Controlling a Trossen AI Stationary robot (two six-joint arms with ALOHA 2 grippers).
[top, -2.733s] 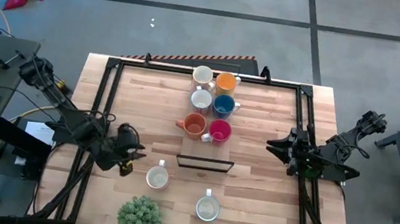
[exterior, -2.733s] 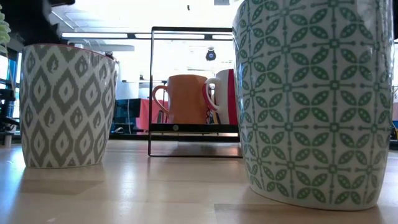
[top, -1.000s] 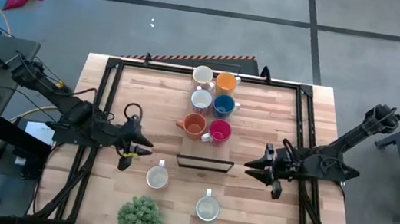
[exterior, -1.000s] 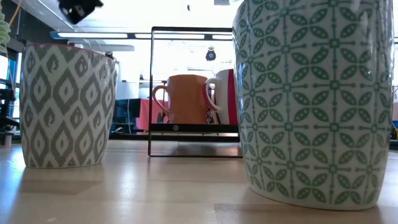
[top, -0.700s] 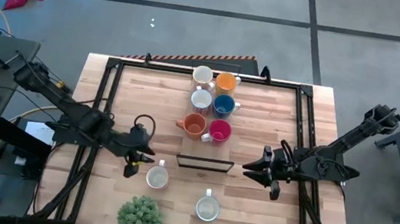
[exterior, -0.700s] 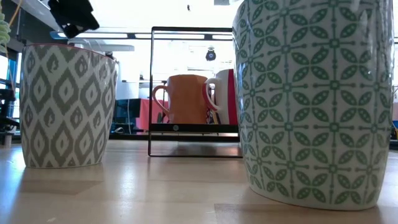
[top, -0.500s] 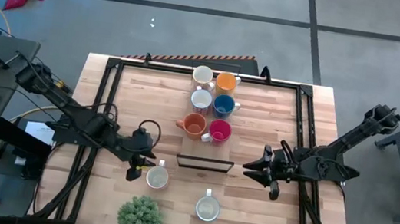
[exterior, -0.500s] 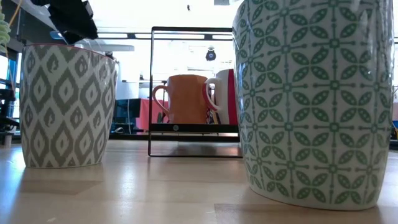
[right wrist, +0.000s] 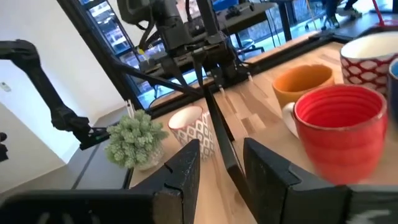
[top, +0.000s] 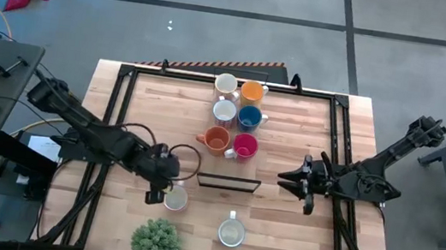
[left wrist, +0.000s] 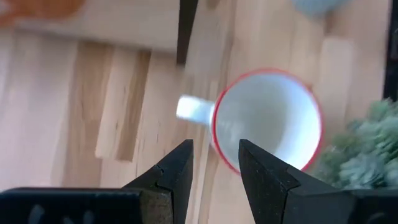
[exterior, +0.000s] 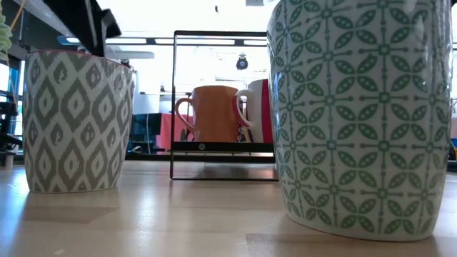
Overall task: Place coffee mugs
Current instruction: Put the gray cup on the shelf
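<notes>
— Moved? Left gripper (top: 158, 187) has slid over the red-rimmed mug (top: 175, 196), fingers (left wrist: 177, 174) parted, hovering above its rim beside the handle.
— Right gripper (top: 294, 184)? Open, holding nothing; low view hides it — bare table (top: 277, 236) beyond.

green-patterned mug (exterior: 357, 114) cut off by frame edges; plant ball (left wrist: 367, 149) blurred, cropped

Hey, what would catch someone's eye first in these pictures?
Six mugs cluster in bright pairs at the table's far middle. Nearer, the left end effector hovers open over a red-rimmed mug, beside a spiky green plant ball.
</notes>
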